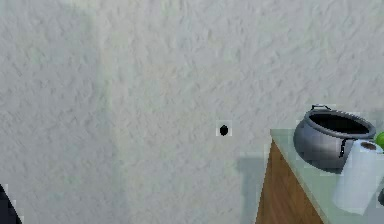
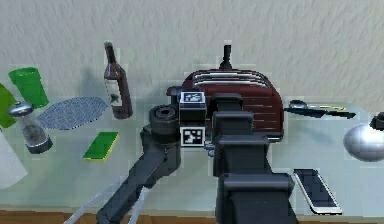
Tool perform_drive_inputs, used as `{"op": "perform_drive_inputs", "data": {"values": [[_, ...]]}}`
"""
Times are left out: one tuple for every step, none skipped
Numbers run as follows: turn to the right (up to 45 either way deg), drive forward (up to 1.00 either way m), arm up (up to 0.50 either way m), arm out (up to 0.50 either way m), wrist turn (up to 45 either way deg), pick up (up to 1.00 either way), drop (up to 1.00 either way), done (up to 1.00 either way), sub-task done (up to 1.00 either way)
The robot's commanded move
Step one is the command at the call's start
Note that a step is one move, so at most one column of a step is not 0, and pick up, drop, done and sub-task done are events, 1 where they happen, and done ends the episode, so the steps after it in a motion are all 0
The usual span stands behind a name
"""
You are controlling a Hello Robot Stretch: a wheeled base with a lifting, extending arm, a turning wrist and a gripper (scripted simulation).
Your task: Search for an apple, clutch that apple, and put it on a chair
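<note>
Arm [image 2: 250, 172] stretched over counter [image 2: 322, 150] by toaster [image 2: 248, 95] & bottle [image 2: 118, 85], prob. hunting for apple; fingers [image 2: 128, 186] slant down, can't tell if holding anything.

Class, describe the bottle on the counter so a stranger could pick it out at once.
Find the pale countertop along the wall in the arm side view. Left of the dark red toaster, beside a blue patterned mat, stands the bottle. It alone is tall, dark and narrow-necked, with a pale label.

Toaster [image 2: 255, 100] partly hidden, paper roll [image 1: 360, 175] cropped
</note>
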Motion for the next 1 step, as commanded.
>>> {"op": "perform_drive_inputs", "data": {"values": [[0.0, 0.00, 0.00, 0.00, 45.0, 0.00, 0.00, 0.00, 0.00]]}}
